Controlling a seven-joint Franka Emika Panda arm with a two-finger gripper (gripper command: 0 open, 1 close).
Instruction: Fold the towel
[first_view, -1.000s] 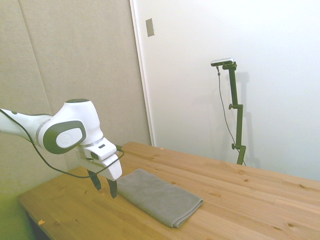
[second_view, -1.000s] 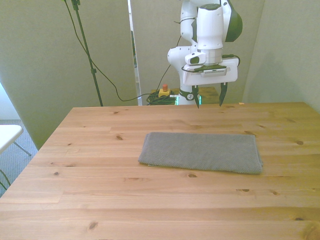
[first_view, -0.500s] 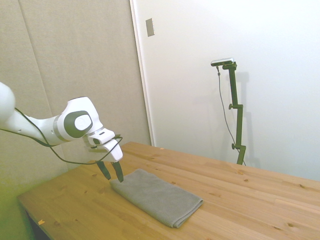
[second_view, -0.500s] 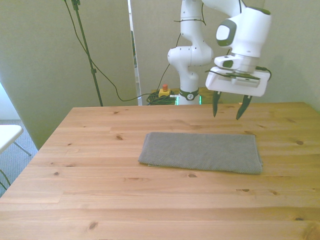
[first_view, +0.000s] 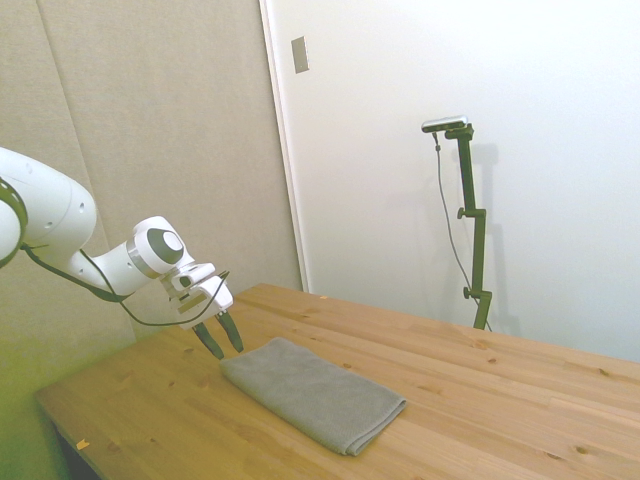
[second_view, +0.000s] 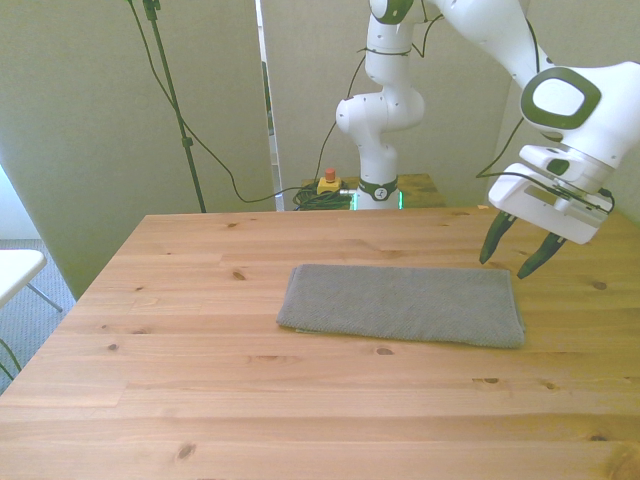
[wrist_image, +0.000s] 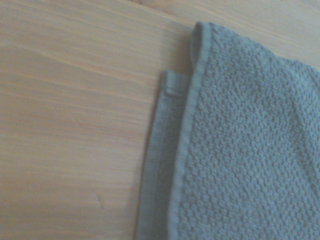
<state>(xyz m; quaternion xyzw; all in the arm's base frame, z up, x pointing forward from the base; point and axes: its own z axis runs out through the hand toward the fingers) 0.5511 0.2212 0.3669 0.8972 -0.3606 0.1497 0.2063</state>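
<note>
We see gripper (second_view: 518, 258) empty, fingers spread wide, tilted, hanging just above table (second_view: 200, 400) off towel's short end at front view's right. Towel (second_view: 400, 303) flat, already layered, mid-table, long side along table's far edge. Wrist view shows hemmed corner (wrist_image: 200, 35), lower layer peeking out beside top one. For clean grab we judge: come down on corner, pinch both layers together, lift before carrying across, else layers could slide apart.

The white arm reaches out and bends down at the wrist, its hand (first_view: 219, 340) (second_view: 514, 259) tilted at a slant. The two dark fingers (second_view: 494, 243) point downward, spread apart, with nothing between them.
</note>
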